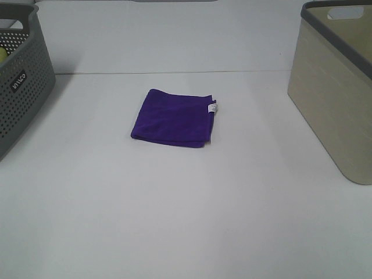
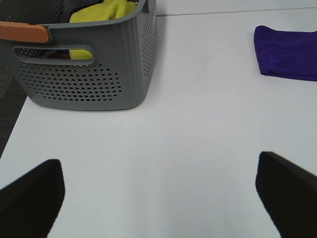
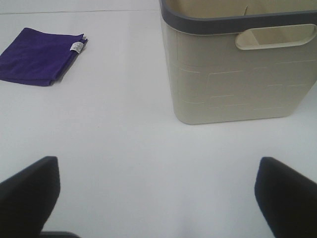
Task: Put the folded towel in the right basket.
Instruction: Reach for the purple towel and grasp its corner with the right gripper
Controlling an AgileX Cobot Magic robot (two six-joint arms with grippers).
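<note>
A folded purple towel (image 1: pixel 174 118) with a small white tag lies flat on the white table, near the middle. It also shows in the left wrist view (image 2: pixel 288 52) and in the right wrist view (image 3: pixel 39 55). The beige basket (image 1: pixel 337 87) with a dark grey rim stands at the right edge; the right wrist view shows its wall (image 3: pixel 237 74) close ahead. My left gripper (image 2: pixel 158 198) is open and empty, well short of the towel. My right gripper (image 3: pixel 158 198) is open and empty, near the beige basket. Neither gripper shows in the exterior view.
A grey perforated basket (image 1: pixel 20 81) stands at the left edge. In the left wrist view its wall (image 2: pixel 89 74) shows, with a yellow cloth (image 2: pixel 104 10) inside and an orange handle (image 2: pixel 25 32). The table's back edge runs behind the towel.
</note>
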